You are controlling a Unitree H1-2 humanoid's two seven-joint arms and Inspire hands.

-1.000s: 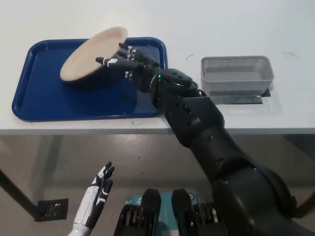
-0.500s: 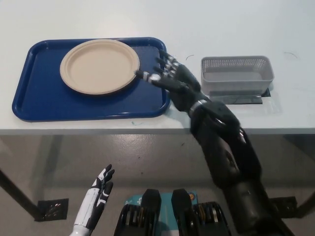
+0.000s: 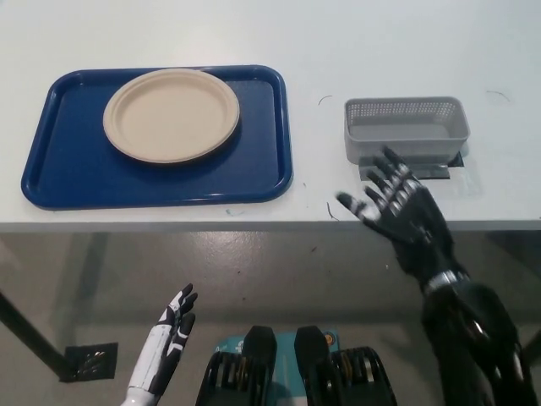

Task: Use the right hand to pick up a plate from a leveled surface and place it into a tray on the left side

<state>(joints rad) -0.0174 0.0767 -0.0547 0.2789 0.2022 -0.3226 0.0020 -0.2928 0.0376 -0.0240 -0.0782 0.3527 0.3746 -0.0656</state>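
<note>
Plate's sitting flat inside the tray, toward its far side, so the job looks basically done to me. The left robot hand hangs below the tray, under the table edge, fingers spread and empty. The tray is glossy blue plastic with rounded corners and a raised lip; the plate is matte beige, round, shallow rim, looks like light paper or fibre. The table is plain smooth white. Well right of the tray is a grey perforated basket, rectangular, mesh walls. The right robot hand is just in front of that basket, wide open, holding nothing. Only risk I see: a careless swing clipping the basket and shoving it, since it looks light
</note>
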